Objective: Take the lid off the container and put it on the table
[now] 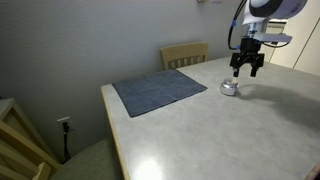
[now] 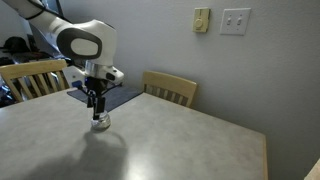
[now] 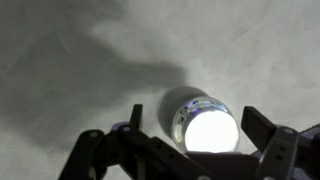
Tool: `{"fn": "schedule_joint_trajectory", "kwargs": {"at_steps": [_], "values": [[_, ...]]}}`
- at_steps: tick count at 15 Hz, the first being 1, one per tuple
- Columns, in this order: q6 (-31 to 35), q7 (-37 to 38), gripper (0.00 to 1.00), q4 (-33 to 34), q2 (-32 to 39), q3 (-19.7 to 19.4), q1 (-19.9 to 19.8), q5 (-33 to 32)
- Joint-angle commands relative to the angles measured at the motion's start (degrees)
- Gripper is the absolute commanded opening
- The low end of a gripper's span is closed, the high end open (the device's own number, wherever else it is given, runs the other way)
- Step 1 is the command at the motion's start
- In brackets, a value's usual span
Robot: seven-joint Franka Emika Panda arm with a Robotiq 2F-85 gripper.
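Observation:
The container (image 1: 230, 88) is a tiny round silvery pot standing on the pale table (image 1: 200, 130), just off the right corner of the mat. It also shows in an exterior view (image 2: 100, 123). In the wrist view the lid (image 3: 208, 130) is a round top that glares white, sitting on the container (image 3: 185, 108). My gripper (image 1: 247, 68) hangs just above the container, also seen in an exterior view (image 2: 96, 106). It is open, and in the wrist view (image 3: 195, 118) its two fingers stand on either side of the lid with gaps showing.
A blue-grey cloth mat (image 1: 158, 90) lies on the table beside the container. A wooden chair (image 2: 170, 88) stands at the far table edge, and another chair (image 2: 35, 78) stands behind the arm. The table edge (image 1: 112, 130) runs near the mat.

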Motion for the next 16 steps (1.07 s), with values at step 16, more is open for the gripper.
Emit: {"fn": "schedule_joint_trajectory", "kwargs": {"at_steps": [16], "values": [[-10.98, 4.76, 1.0, 19.52, 15.32, 0.63, 2.62, -3.48]]}}
